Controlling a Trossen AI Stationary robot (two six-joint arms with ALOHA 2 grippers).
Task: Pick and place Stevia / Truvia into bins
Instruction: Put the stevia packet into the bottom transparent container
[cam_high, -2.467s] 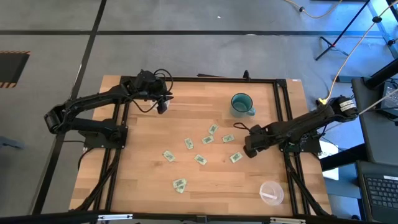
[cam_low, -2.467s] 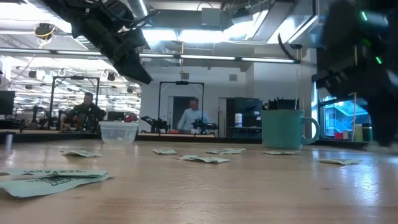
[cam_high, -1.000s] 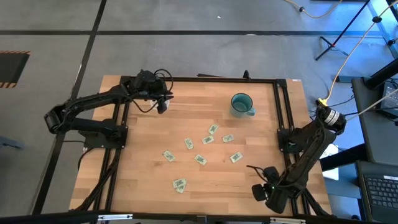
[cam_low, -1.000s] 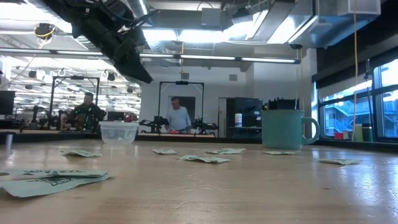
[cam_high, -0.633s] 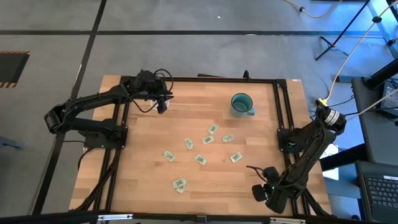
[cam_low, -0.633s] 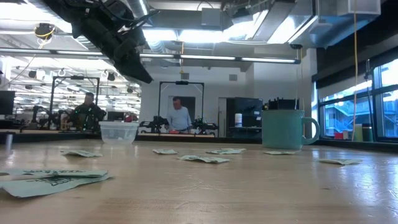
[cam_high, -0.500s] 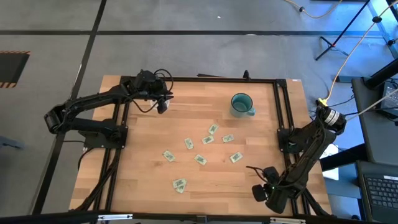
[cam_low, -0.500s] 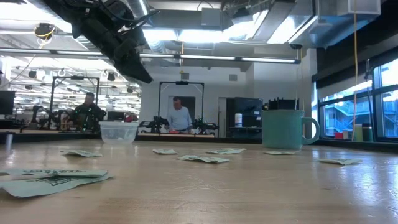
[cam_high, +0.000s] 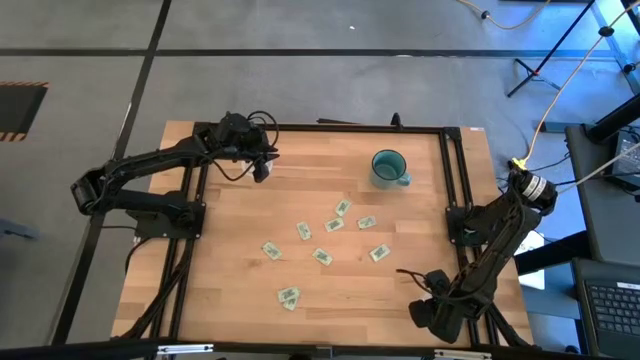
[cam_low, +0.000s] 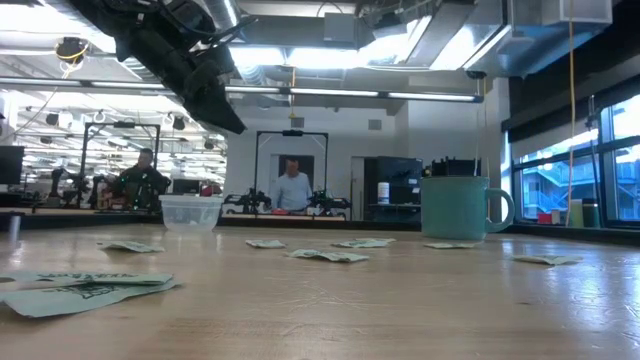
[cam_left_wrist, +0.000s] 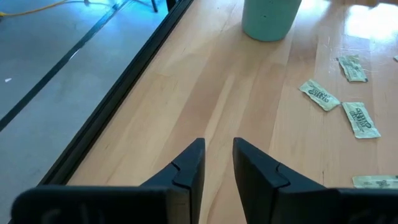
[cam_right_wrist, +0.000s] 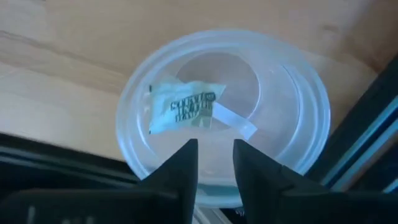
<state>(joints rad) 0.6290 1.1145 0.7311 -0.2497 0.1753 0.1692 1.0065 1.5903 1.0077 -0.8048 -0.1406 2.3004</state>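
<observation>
The right gripper (cam_right_wrist: 211, 155) hangs directly above a clear cup (cam_right_wrist: 311, 106) at the table's near right corner, its fingers a narrow gap apart and holding nothing. Just below the fingertips, one sachet (cam_right_wrist: 183, 107) lies inside the cup beside a white strip. Farther from this gripper, toward the table's middle, loose sachets (cam_high: 322, 256) lie scattered. Beyond them stands a teal mug (cam_high: 388, 167). The left gripper (cam_left_wrist: 217, 165) hovers at the far left edge, fingers slightly parted, empty. Judged risk: lifting away carelessly, a finger could clip the light cup's rim and tip it.
</observation>
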